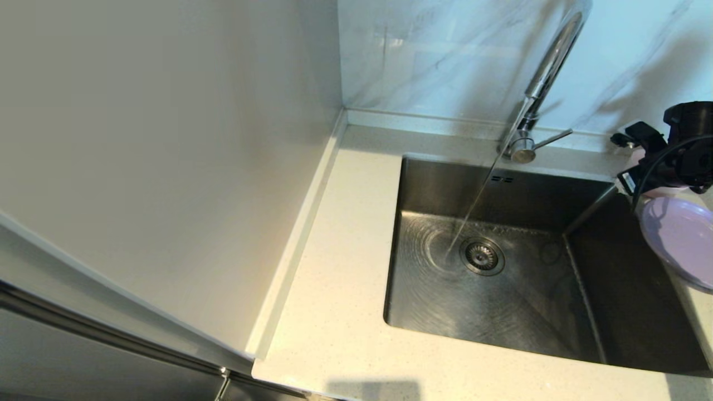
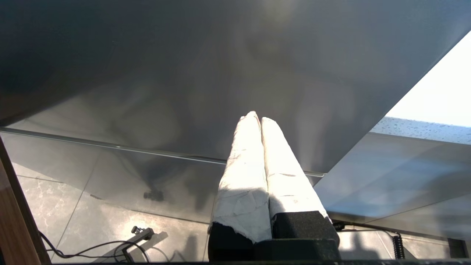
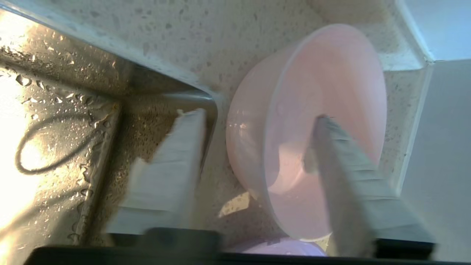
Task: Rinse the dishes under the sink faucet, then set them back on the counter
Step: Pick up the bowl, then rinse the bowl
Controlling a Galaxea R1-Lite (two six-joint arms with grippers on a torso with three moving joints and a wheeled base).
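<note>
Right tool (image 3: 257, 121) straddles the pink bowl's (image 3: 331, 73) rim, fingers spread.

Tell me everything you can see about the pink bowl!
The bowl is small, round, pale pink, plain and matte, like plastic. It looks empty. It sits on the speckled counter beside the sink's back right corner. The right hand is open around its wall, one finger inside and one outside. The purple plate lies close by.

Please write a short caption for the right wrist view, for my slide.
Right gripper open around the pink bowl's wall on the speckled counter, beside the wet sink.
</note>
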